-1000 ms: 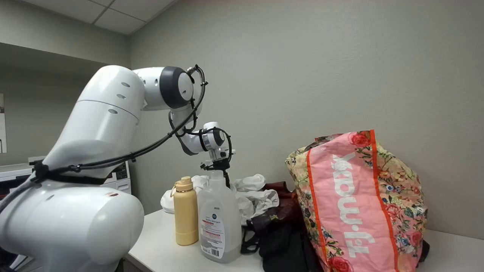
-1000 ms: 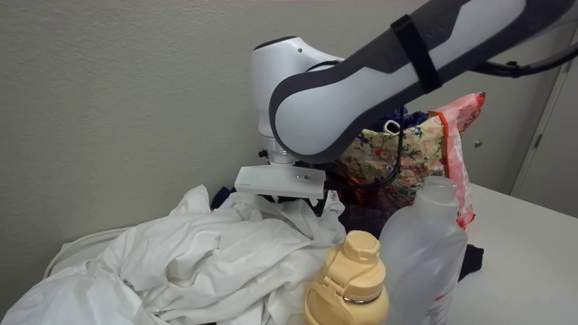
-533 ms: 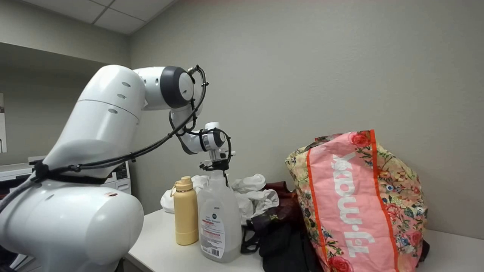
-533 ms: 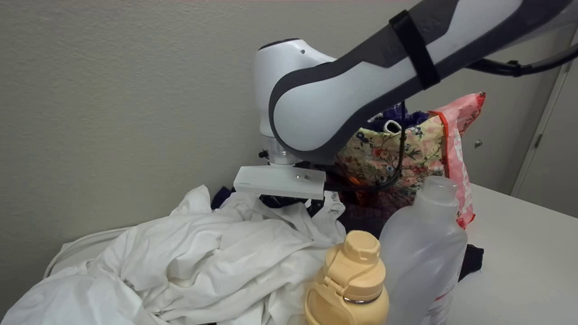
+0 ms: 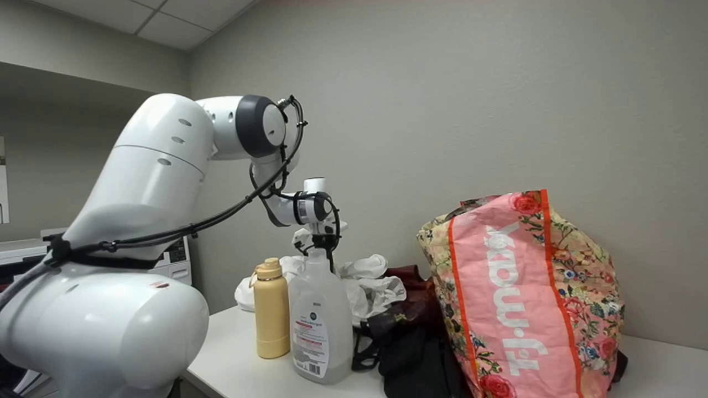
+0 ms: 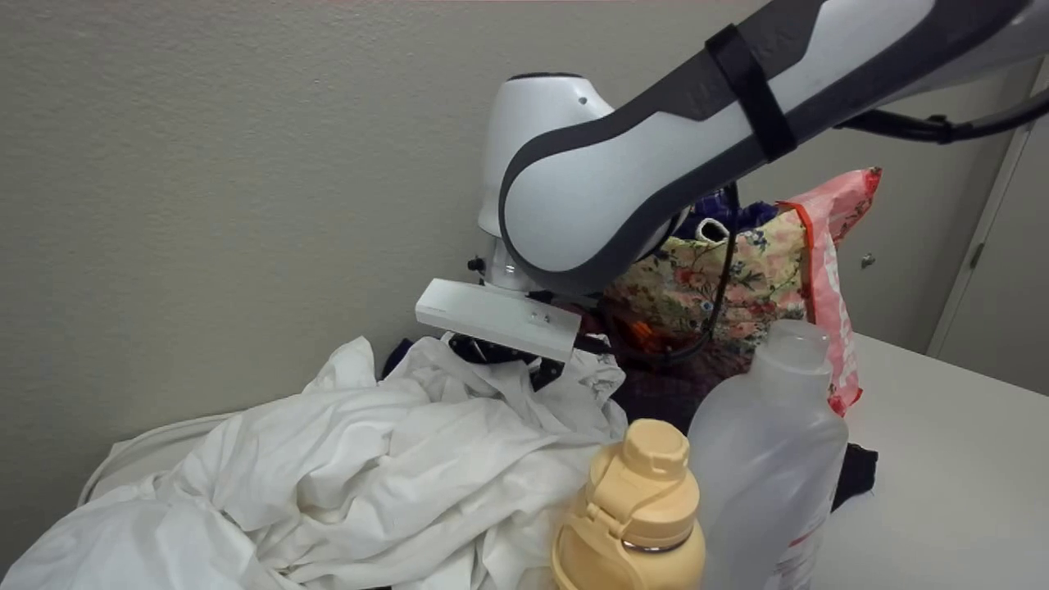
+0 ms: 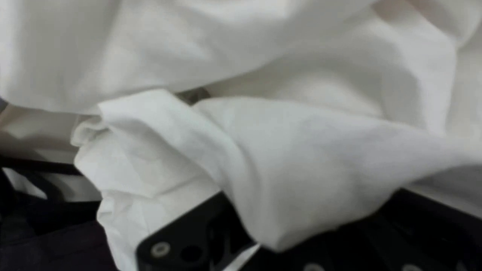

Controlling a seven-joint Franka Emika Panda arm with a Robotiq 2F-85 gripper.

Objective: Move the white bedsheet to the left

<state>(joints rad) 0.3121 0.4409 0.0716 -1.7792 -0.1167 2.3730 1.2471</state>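
Gripper amid the rumpled white bedsheet on bench; a fold hides its tips (cannot tell whether closed).

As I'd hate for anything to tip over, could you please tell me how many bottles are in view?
2: a yellow bottle and, beside it, a translucent bottle, both upright in front of the white bedsheet in an exterior view. Others may be hidden from view.

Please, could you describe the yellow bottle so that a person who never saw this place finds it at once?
In an exterior view, start from the big pink floral bag and go left to the translucent jug. The yellow bottle stands upright just left of that jug. Unlike the jug, it is slim, opaque and yellow.
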